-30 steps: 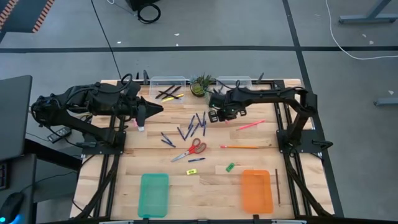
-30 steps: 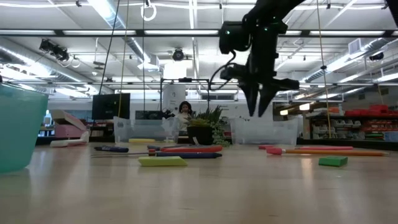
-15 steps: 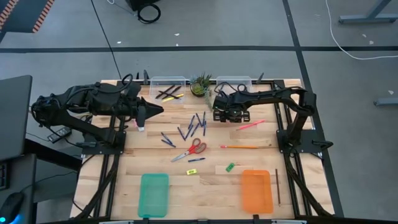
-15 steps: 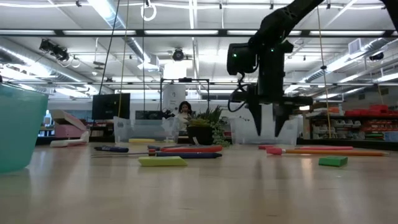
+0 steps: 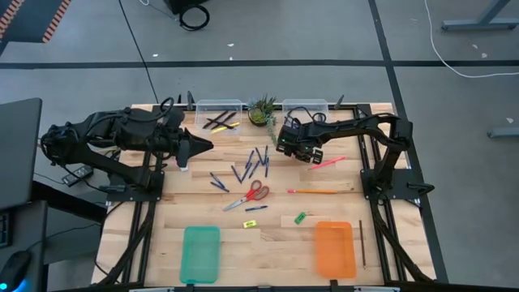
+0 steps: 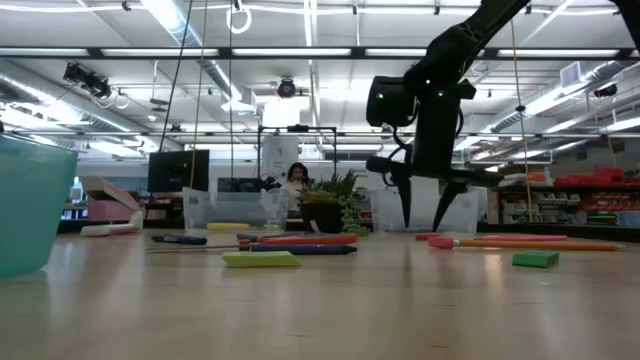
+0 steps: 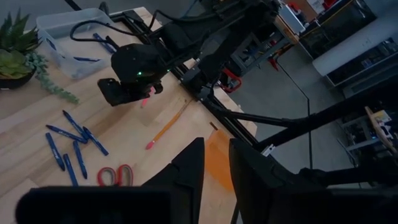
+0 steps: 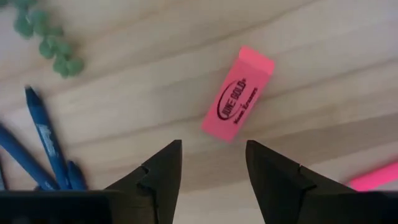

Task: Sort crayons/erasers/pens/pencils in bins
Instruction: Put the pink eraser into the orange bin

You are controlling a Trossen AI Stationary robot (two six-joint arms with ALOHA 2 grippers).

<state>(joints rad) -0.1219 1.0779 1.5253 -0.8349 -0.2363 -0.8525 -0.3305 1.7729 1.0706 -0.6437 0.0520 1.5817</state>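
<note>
My right gripper (image 8: 213, 168) is open and points down, just above the table near the plant. A pink eraser (image 8: 237, 102) lies flat on the wood just ahead of its fingertips, untouched. In the low view the right gripper (image 6: 424, 215) hangs with its tips close to the tabletop. Several blue pens (image 5: 255, 162) lie scattered mid-table. Black and yellow pencils (image 5: 219, 122) sit in the left clear bin (image 5: 219, 105); a second clear bin (image 5: 306, 105) holds blue pens. My left gripper (image 7: 216, 171) waits at the table's left side, its fingers a narrow gap apart.
A potted plant (image 5: 261, 111) stands between the clear bins. Red-handled scissors (image 5: 250, 195), an orange pencil (image 5: 323, 191), a pink marker (image 5: 327, 163), a green eraser (image 5: 300, 217) and a yellow eraser (image 5: 253, 224) lie about. The teal tray (image 5: 200, 253) and orange tray (image 5: 335, 248) sit at the near edge.
My right gripper has moved a little toward the table's right edge and come down, from well above the table to just over it. Nothing on the table has moved.
</note>
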